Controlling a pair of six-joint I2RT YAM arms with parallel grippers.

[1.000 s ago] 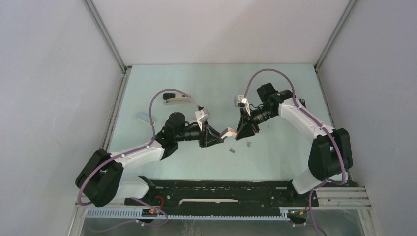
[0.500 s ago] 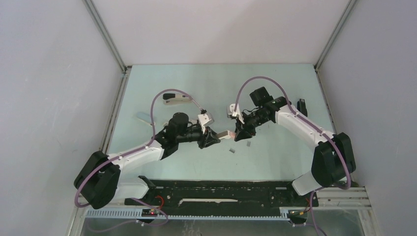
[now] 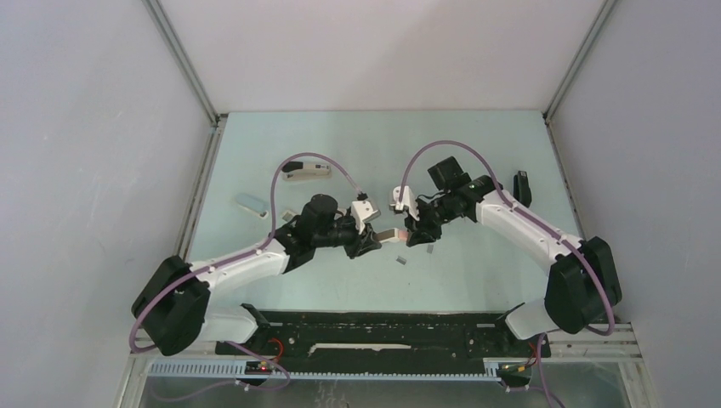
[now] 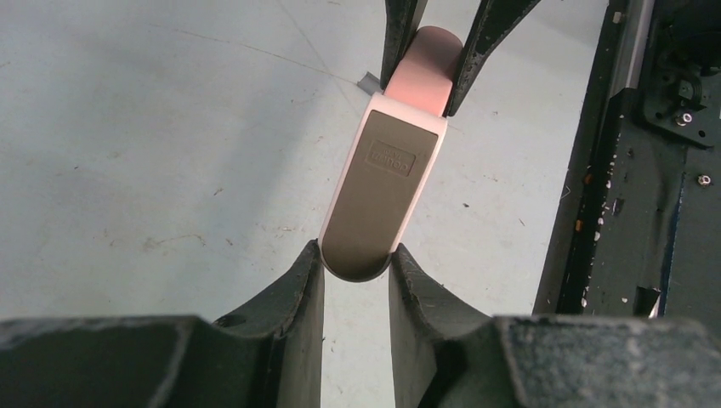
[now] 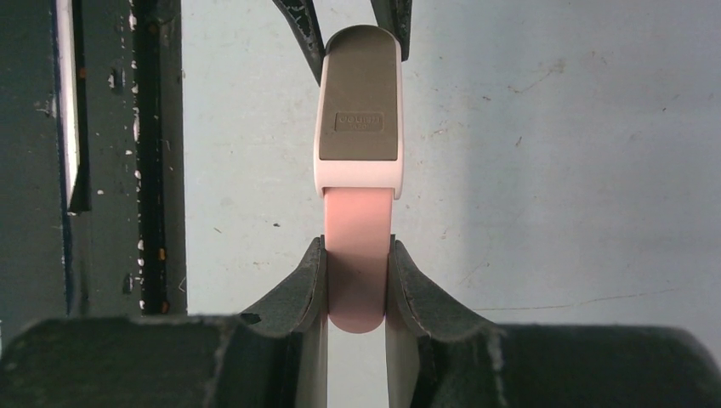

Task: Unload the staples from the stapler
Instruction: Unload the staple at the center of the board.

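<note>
We see the stapler point(image 3: 391, 235) held clear of the table point(image 3: 476, 153) just short of the centre of the top view, toward 6 o'clock, bridging the two grippers. It is pink with a grey-brown pad on the side facing up.

The left arm runs low from its base at 7 o'clock toward the centre, its wrist pointing to 3 o'clock. The left gripper point(image 3: 374, 240) clamps the rounded grey-brown end of the stapler point(image 4: 387, 187), and in its wrist view both fingers press the sides of that end.

The right arm rises from its base at 5 o'clock toward 1 o'clock. It folds at the elbow and comes back toward 9 o'clock with the wrist tipped down. The right gripper point(image 3: 411, 231) grips the pink end, and in the right wrist view its fingers point(image 5: 310, 272) squeeze the pink tongue of the stapler point(image 5: 358, 127). The two grippers face each other, nearly touching.

The staples point(image 3: 400, 259) lie on the table at about 5 o'clock from the stapler: one short grey strip just below it and another point(image 3: 429, 249) just to the right.

A black-and-white stapler point(image 3: 306, 170) lies at 10 o'clock. A black object point(image 3: 521, 187) is at 2 o'clock and a pale grey object point(image 3: 251, 204) at 9 o'clock, all well apart from the grippers.
</note>
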